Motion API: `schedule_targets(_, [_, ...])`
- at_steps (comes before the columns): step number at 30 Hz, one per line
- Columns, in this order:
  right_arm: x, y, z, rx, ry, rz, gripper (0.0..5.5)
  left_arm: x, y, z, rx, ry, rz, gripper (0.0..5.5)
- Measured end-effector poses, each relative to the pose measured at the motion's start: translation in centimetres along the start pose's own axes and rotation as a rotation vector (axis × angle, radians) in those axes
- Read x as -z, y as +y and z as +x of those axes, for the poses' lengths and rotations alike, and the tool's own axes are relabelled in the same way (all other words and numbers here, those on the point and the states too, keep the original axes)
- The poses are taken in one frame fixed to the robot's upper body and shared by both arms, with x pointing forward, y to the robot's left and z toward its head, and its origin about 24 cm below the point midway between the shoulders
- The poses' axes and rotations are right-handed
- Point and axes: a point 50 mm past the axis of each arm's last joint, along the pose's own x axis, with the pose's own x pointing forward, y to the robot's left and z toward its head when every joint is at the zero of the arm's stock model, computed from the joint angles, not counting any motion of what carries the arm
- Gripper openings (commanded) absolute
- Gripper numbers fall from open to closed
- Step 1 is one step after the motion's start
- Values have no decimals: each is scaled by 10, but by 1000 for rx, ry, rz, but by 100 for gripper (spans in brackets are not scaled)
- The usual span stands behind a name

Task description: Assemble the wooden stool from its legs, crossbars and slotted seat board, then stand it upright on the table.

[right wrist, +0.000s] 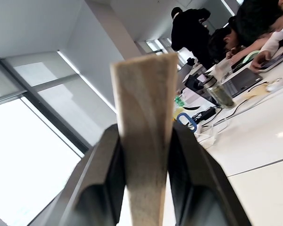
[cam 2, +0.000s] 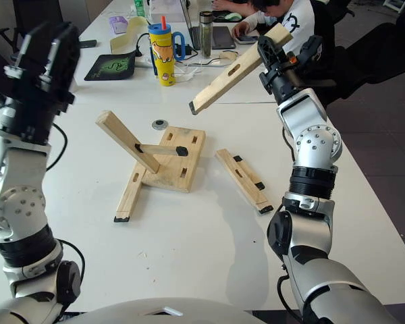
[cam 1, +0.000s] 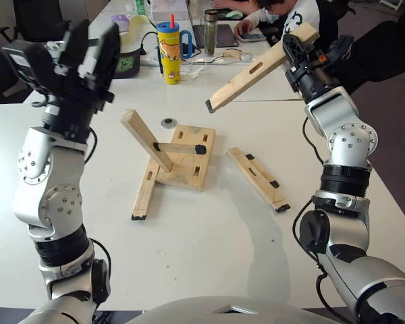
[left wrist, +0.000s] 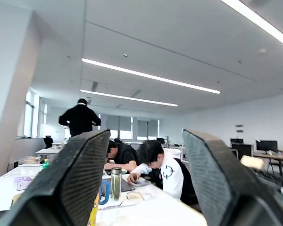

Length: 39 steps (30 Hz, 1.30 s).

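Right gripper (cam 1: 297, 44) is clamped on the upper end of the held leg (cam 1: 256, 69), up in the air over the far right of the table (cam 1: 209, 256). In the right wrist view both fingers (right wrist: 108, 179) sit tight against the wood. The long axis is diagonal: high and far-right at the claw, dropping to near-left, with the black-capped free end hanging above the far-right side of the seat board (cam 1: 189, 169). The board lies flat mid-table, slots up, below and near-left of that claw. A tilted leg (cam 1: 146, 140) already stands on it, leaning far-left, and a crossbar (cam 1: 181, 148) runs from it toward the board's right edge. A flat leg (cam 1: 144, 194) lies against the board's left edge, maybe partly under it, can't tell. A spare leg (cam 1: 259, 177) lies flat to the right of the board, apart from it. Left gripper (cam 1: 88, 44) is raised at the left with fingers (left wrist: 70, 188) spread wide, nothing in it. My read: the next step is seating the held leg in a free slot, so it has to swing down and nearer to upright. Left arm is nearer the board, so it's the one to brace. Risk is clipping the crossbar or shoving the board.
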Motion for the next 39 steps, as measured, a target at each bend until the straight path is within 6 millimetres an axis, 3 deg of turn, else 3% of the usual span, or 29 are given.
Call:
schedule_targets(6, [8,-6,1,71,-10,-63,105,-9,59,-22,-312,-9,61,283])
schedule_targets(8, [10,-9,0,93,-3,-96,105,10,70,-34,-367,141,142,283])
schedule_targets(9, [12,-11,-1,104,1,-107,105,30,73,-44,-376,292,205,283])
schedule_targets(13, [14,-11,-1,111,6,-145,105,104,53,-81,-272,714,250,283])
schedule_targets(17, [15,-5,-1,89,2,-167,105,133,26,-86,-180,807,221,283])
schedule_targets(26, [18,-4,-6,84,14,-179,105,164,-17,-88,-20,887,189,283])
schedule_targets(31, [10,-11,-12,115,14,-206,105,171,-45,-70,66,838,125,283])
schedule_targets(35, [8,-26,-23,181,68,-258,105,172,-52,-62,89,818,123,283])
schedule_targets(39, [17,-28,-29,162,152,-283,105,171,-45,-64,65,824,144,283])
